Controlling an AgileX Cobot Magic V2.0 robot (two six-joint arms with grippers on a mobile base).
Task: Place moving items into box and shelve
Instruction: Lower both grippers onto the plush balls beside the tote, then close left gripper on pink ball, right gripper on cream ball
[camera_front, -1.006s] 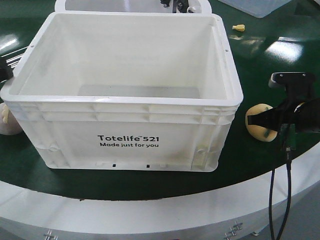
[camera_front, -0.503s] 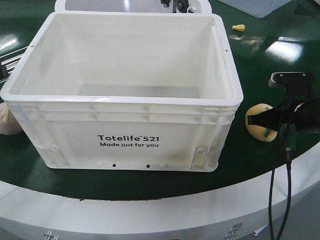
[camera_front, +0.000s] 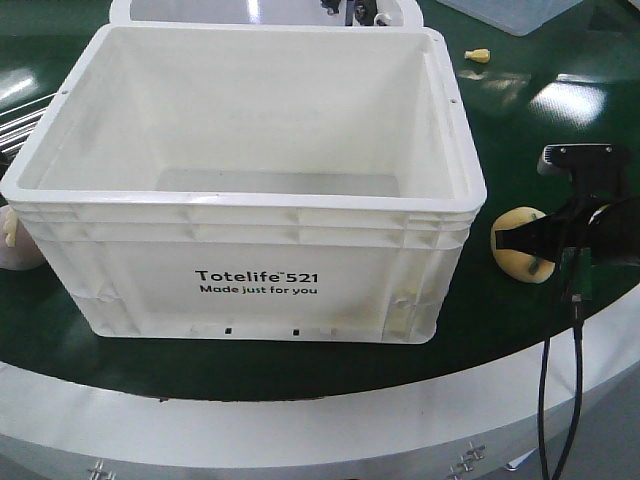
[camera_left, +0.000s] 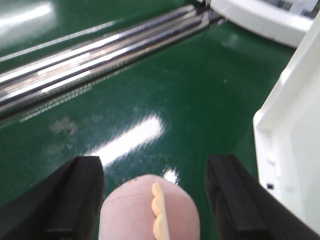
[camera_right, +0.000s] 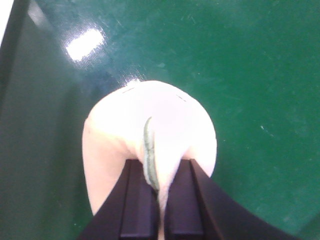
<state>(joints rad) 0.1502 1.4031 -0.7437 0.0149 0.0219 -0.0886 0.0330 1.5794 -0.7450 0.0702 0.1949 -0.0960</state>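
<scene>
On my far left, the left gripper hangs over the green table with its fingers spread wide. A pinkish ball with a yellow crimped seam lies on the table below and ahead of them. The finger on the box side stands clear of the ball. I cannot tell whether the other one touches it. Metal rails run slantwise across the table beyond the ball. In the front view this ball shows only at the frame's left edge, partly hidden behind the near-left corner of the box.

The box stands upright in the middle of the table, open top up, its printed side facing the front camera (I can read "Totelife 521" plainly). From this angle I see only bare white walls and floor inside.

To the right of the box, near it but apart, lies a cream ball with a green seam. The right gripper has its two fingers clenched together on that seam, and the ball rests on the table. A black cable hangs down from that arm over the table's white rim. Well beyond, near the far right corner of the box, lies a small yellow piece.
</scene>
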